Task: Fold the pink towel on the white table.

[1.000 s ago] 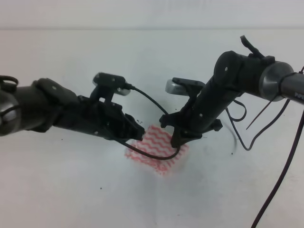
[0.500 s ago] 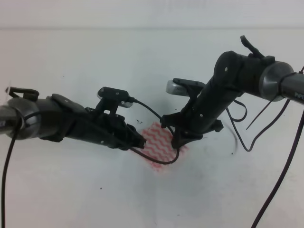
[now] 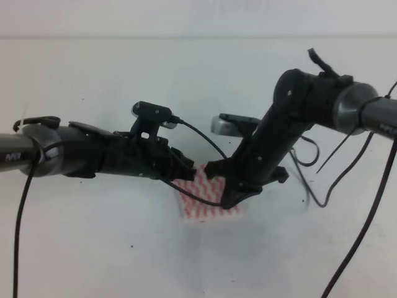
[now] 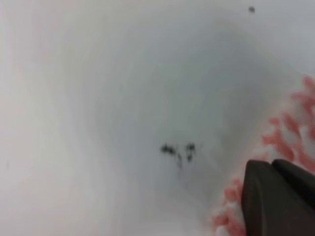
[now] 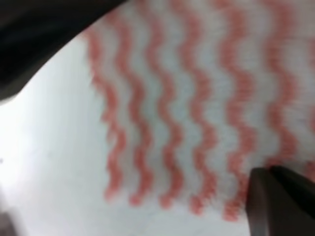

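High view – towel: a small striped patch is seen flat on the desk, near the middle, largely covered by both arms.
High view – left gripper: it is reached in from the left, its tip over the towel's upper left edge; the state of the jaws cannot be told.
High view – right gripper: it is angled down from the upper right onto the towel's right part; the jaws are hidden by the wrist, so their state cannot be told.
High view – cables: a black loop is hung between the two wrists, across the towel.
Left wrist view – towel: only a blurred edge is shown at the right, beside dark specks on the desk.
Left wrist view – finger: one dark tip is seen at the lower right, over the towel's edge; the gap is not shown.
Right wrist view – towel: wavy stripes are spread flat across most of the frame.
Right wrist view – finger: a dark tip is seen at the towel's lower edge.
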{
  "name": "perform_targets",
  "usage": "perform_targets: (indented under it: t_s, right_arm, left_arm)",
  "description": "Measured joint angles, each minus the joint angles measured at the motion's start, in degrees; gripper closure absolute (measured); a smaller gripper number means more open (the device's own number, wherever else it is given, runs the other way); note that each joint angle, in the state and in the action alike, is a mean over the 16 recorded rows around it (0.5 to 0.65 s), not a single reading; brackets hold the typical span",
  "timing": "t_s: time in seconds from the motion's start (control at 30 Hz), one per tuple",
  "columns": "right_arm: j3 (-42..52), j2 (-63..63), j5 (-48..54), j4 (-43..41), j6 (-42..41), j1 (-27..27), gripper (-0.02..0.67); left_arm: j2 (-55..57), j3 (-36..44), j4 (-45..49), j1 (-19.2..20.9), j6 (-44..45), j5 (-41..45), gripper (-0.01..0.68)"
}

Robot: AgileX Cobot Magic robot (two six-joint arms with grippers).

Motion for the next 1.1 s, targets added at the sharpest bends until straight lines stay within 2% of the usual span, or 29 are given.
perform_targets:
  t_s: [0.27, 0.77, 1.1]
  right_arm:
    - [-0.89, -0.16, -0.67, 0.14, -0.12, 0.24, 0.667]
    - [-4.41, 0.23, -3.35, -0.27, -0.07, -0.70, 0.667]
    - [-4.46, 2.30, -5.22, -0.52, 0.42, -1.09, 0.667]
  left_arm:
    - [-1.66, -2.21, 2.62, 0.00, -2.74, 2.58, 0.677]
    - [-2.61, -2.52, 23.38, 0.00, -24.29, 12.80, 0.678]
    - [-2.43, -2.53, 33.03, 0.00, -32.61, 14.23, 0.677]
